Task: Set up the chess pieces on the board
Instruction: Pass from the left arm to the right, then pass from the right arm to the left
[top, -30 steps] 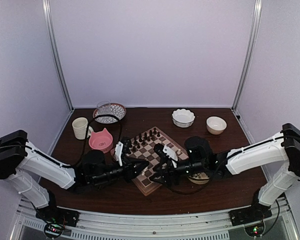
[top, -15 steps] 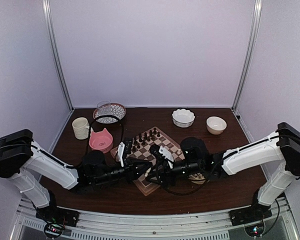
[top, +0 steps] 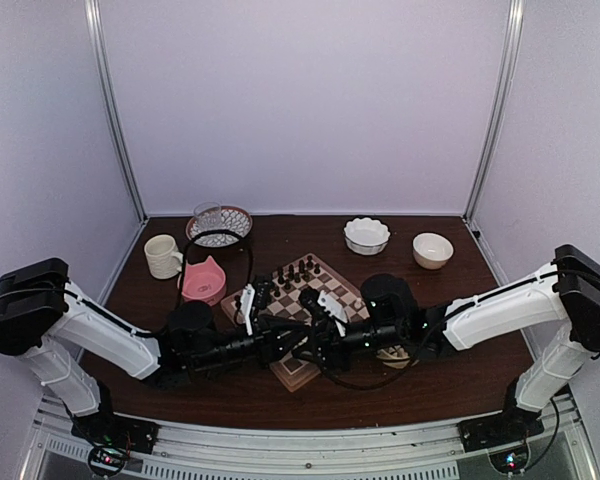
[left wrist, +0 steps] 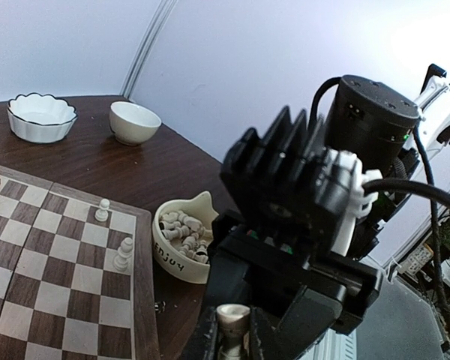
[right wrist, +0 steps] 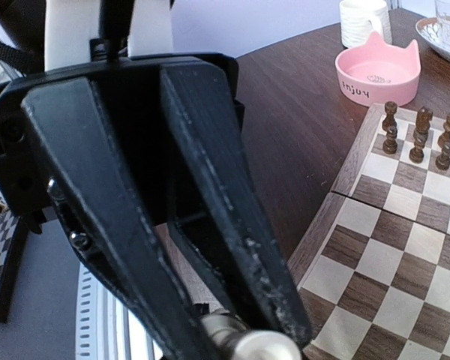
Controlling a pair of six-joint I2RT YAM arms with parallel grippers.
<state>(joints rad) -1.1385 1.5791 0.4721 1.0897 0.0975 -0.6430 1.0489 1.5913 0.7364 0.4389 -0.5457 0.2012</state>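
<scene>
The board [top: 292, 381] lies mid-table, one corner towards me. My two grippers meet tip to tip over its near corner. My left gripper [left wrist: 233, 341] is shut on a cream-white chess piece [left wrist: 232, 324]. My right gripper [top: 305, 349] faces it closely. The same piece shows at the bottom of the right wrist view [right wrist: 264, 345], between the left gripper's fingers [right wrist: 232, 225]; my right gripper's own fingertips are hidden. Two white pieces [left wrist: 102, 210] [left wrist: 123, 253] stand near the board's right rim [left wrist: 141, 285]. Several more lie in a white cat-shaped bowl [left wrist: 181, 241].
Dark brown pieces [top: 285, 275] stand in rows at the board's far left side, also in the right wrist view [right wrist: 420, 139]. A pink cat bowl [top: 202, 282], a cream mug [top: 161, 255] and a glass on a plate [top: 218, 222] stand back left. Two white bowls [top: 366, 235] [top: 432, 249] stand back right.
My right gripper moved left towards my left gripper over the board's near corner. In the last half second both have barely moved.
</scene>
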